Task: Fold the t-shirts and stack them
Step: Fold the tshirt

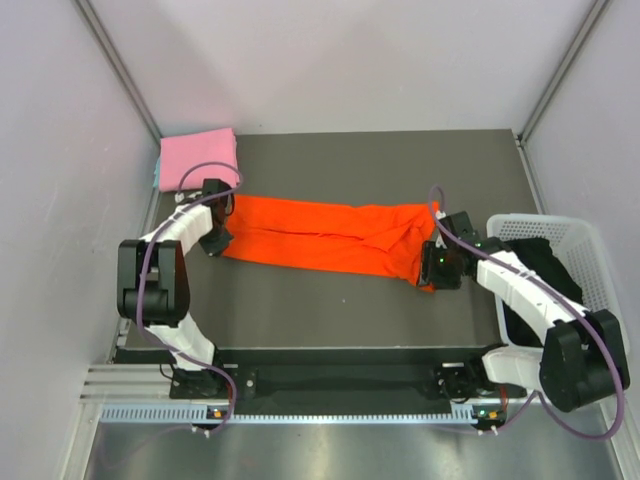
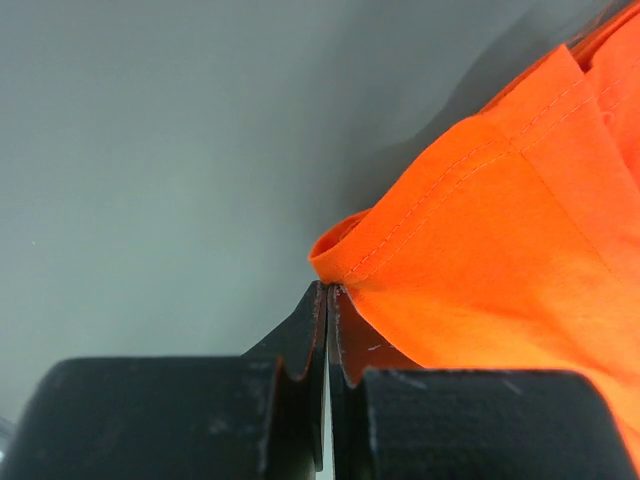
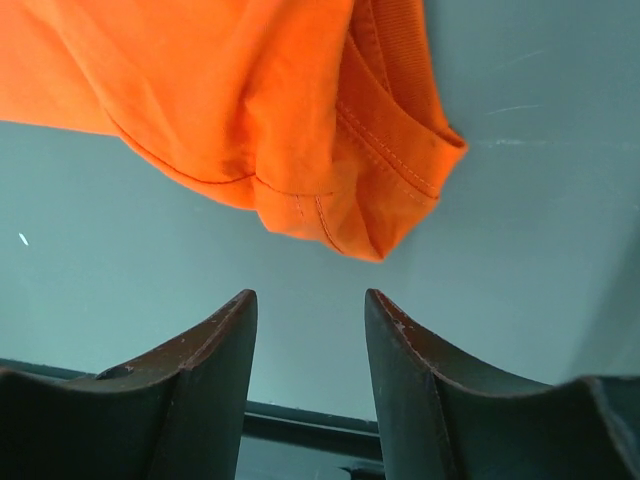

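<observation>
Orange-red t-shirt [image 1: 330,235] lies stretched in long band across mid table [image 1: 350,320]. Pink t-shirt [image 1: 198,158] folded at far left corner. Left gripper [image 2: 327,290] jaws together at shirt's left hem, touching it; pinch unclear. Right gripper [image 3: 310,295] jaws apart, shirt's right end just ahead, not between. White basket [image 1: 590,240] at right edge.
</observation>
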Controlling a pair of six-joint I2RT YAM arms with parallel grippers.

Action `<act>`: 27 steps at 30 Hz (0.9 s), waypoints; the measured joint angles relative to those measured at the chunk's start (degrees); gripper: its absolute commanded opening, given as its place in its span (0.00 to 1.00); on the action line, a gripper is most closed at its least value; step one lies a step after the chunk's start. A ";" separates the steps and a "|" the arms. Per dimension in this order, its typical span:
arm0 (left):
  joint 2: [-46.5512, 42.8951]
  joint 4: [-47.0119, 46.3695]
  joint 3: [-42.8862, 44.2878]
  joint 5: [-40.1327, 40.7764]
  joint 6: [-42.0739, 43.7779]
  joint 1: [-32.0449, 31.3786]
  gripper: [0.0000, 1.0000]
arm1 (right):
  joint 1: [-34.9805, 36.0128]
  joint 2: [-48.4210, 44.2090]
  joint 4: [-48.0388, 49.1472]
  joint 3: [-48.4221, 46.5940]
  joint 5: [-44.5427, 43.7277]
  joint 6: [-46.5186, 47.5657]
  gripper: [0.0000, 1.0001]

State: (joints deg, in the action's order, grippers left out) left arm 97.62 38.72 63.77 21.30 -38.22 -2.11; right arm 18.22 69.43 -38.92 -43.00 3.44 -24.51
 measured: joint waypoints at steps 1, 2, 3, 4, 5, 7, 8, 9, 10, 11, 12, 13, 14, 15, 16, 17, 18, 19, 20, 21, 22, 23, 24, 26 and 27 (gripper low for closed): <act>0.22 0.15 0.15 0.00 0.00 0.13 0.00 | 0.00 0.22 0.48 0.24 0.33 0.22 0.48; 0.42 0.35 0.26 0.00 0.00 0.15 0.00 | 0.00 0.50 0.61 0.28 0.48 0.46 0.48; 0.66 0.46 0.31 -0.02 0.02 0.20 0.00 | 0.00 0.81 1.07 0.28 0.50 0.59 0.48; 0.83 0.59 0.39 -0.02 0.00 0.24 0.00 | 0.00 1.07 1.64 0.28 0.48 0.83 0.48; 1.07 0.79 0.61 -0.11 0.02 0.35 0.00 | 0.00 1.49 2.27 0.28 0.39 1.03 0.48; 1.64 0.90 1.14 -0.35 0.02 0.59 0.00 | 0.00 2.80 3.43 0.28 0.26 1.64 0.47; 1.81 0.92 1.33 -0.39 0.02 0.68 0.00 | 0.00 3.48 3.80 0.28 0.17 1.97 0.46; 2.16 1.01 1.66 -0.39 0.02 0.72 0.00 | 0.00 4.24 4.24 0.28 0.11 2.12 0.46; 2.49 1.03 1.95 -0.39 0.02 0.74 0.00 | 0.00 5.01 4.59 0.28 -0.02 2.38 0.45; 3.04 1.03 2.27 -0.39 0.02 0.81 0.00 | 0.00 5.77 4.96 0.31 -0.39 2.47 0.44; 3.45 1.03 2.47 -0.39 0.04 0.85 0.00 | 0.00 6.27 5.18 0.31 -0.72 2.49 0.43; 4.07 1.07 2.75 -0.39 0.04 0.92 0.00 | 0.00 6.84 5.29 0.31 -1.46 2.47 0.39; 4.61 1.09 2.99 -0.39 0.07 0.94 0.00 | 0.00 7.21 5.27 0.31 -2.54 2.49 0.36; 5.05 1.11 3.17 -0.37 0.07 0.96 0.00 | 0.00 7.56 5.20 0.31 -4.02 2.40 0.33; 5.46 1.20 3.32 -0.31 0.11 0.96 0.00 | 0.00 7.72 5.14 0.28 -5.18 2.43 0.20; 5.77 1.25 3.48 -0.22 0.20 0.94 0.00 | 0.00 7.89 5.09 0.28 -6.78 2.69 0.14; 6.08 1.40 3.72 -0.13 0.24 0.94 0.00 | 0.00 7.91 5.05 0.26 -8.52 2.36 0.02; 6.38 1.42 3.96 0.00 0.26 0.96 0.00 | 0.00 7.91 5.05 0.26 -9.22 2.45 0.00; 6.67 1.55 4.26 0.15 0.26 0.94 0.00 | 0.00 7.91 5.09 0.24 -10.25 2.56 0.00; 6.97 1.60 4.55 0.22 0.26 0.94 0.00 | 0.00 7.91 5.09 0.22 -10.95 2.86 0.00; 7.45 1.60 4.87 0.28 0.26 0.96 0.00 | 0.00 7.91 5.07 0.22 -11.54 3.02 0.00; 7.85 1.60 5.09 0.44 0.26 0.96 0.00 | 0.00 7.91 5.07 0.22 -12.09 3.06 0.00; 8.31 1.79 5.35 0.66 0.44 0.94 0.00 | 0.00 7.89 5.07 0.22 -12.61 3.08 0.00; 8.68 2.16 5.79 0.94 0.48 0.94 0.00 | 0.00 7.89 4.98 0.20 -13.94 2.99 0.00; 8.81 2.36 6.01 1.20 0.50 0.94 0.00 | 0.00 7.89 4.83 0.11 -14.86 2.86 0.00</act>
State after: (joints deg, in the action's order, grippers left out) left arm 106.43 41.08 69.78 22.50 -37.71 -1.17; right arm 18.22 77.32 -34.09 -42.89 -11.42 -21.65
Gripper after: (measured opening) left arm 0.011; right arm 0.014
